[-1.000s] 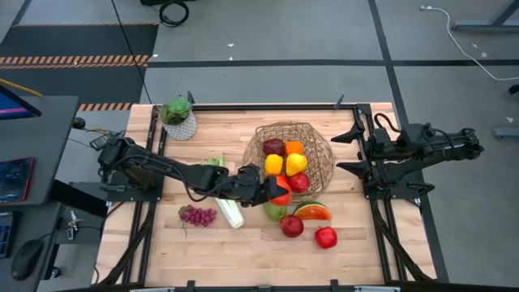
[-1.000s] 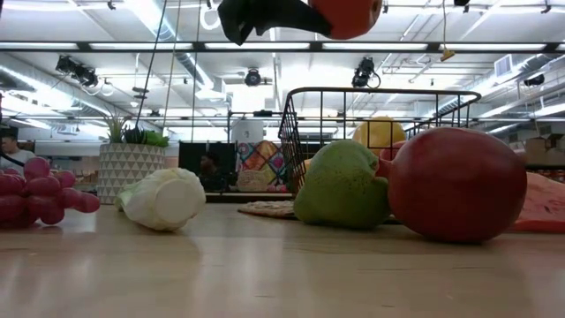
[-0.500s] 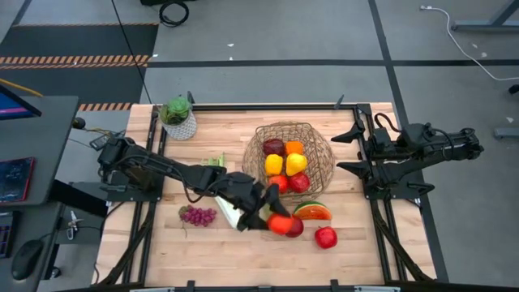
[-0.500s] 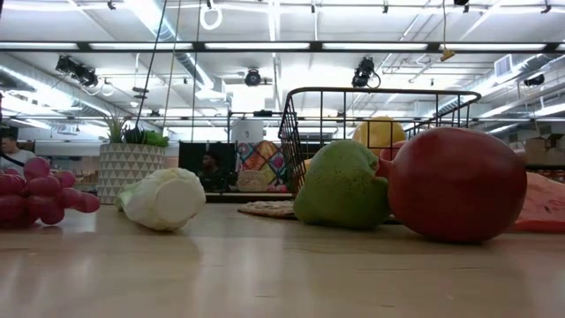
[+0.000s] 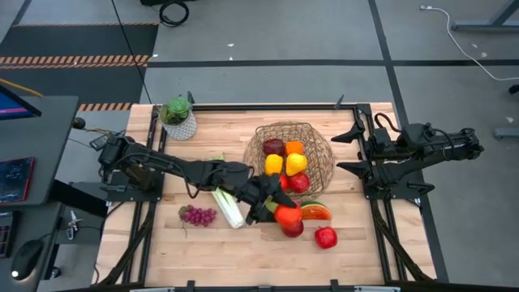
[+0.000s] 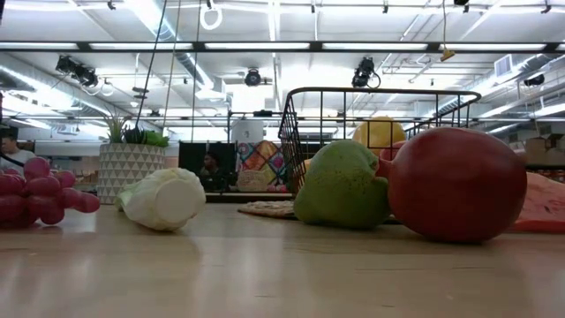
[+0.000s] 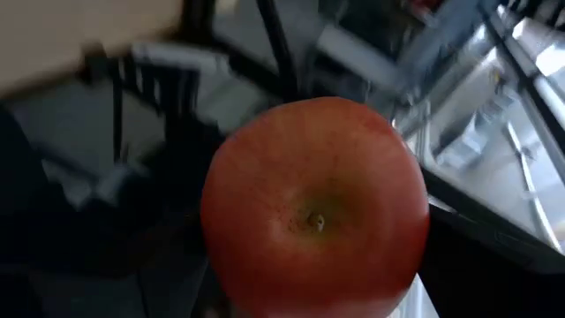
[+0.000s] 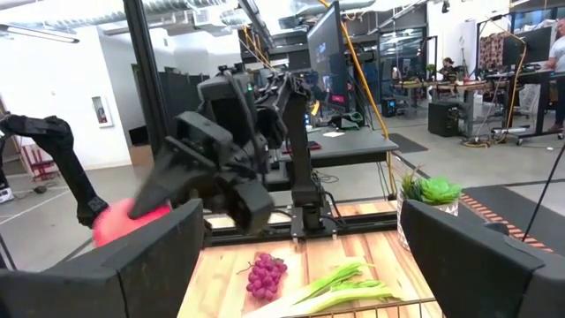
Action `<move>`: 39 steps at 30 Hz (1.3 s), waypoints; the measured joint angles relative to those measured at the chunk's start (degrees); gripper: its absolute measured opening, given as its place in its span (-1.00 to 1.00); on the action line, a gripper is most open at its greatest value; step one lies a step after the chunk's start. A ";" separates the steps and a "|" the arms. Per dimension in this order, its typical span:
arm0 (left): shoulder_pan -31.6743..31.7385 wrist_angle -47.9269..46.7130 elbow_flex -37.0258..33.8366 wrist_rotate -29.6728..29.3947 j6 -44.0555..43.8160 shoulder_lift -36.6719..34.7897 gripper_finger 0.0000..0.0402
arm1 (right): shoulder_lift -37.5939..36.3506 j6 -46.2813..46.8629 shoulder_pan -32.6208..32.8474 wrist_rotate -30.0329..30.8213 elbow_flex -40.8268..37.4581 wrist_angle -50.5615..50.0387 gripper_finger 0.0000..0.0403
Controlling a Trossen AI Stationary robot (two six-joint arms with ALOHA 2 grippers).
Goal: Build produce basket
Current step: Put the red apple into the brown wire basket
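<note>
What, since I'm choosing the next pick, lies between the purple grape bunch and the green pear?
The long green-white leek lies between the purple grape bunch and the green pear, with a gap on either side in the low view.

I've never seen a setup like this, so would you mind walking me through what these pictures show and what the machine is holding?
It is a two-armed robot at a wooden table. One picture looks straight down from above, one looks level across the tabletop, and one comes from each wrist. The left gripper is out over the middle, holding a red apple, which fills its wrist picture. The right gripper waits open at the table's right edge. The wire basket already holds some produce, including a yellow pepper. On the table lie purple grapes, a leek, a watermelon slice, a pomegranate, another red fruit and a green pear. A potted plant stands in the far corner.
</note>
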 joint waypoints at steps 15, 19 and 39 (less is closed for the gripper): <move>7.18 -17.96 0.00 -10.36 34.77 0.26 0.73 | 0.00 0.00 0.02 -0.02 0.00 0.00 0.92; 7.90 -17.86 0.00 -10.36 40.65 0.26 0.73 | 0.00 0.00 0.01 -0.02 0.00 0.00 0.92; 10.54 -16.33 0.00 -10.53 94.26 0.26 0.73 | 0.01 0.14 0.00 -0.02 0.00 -1.39 0.92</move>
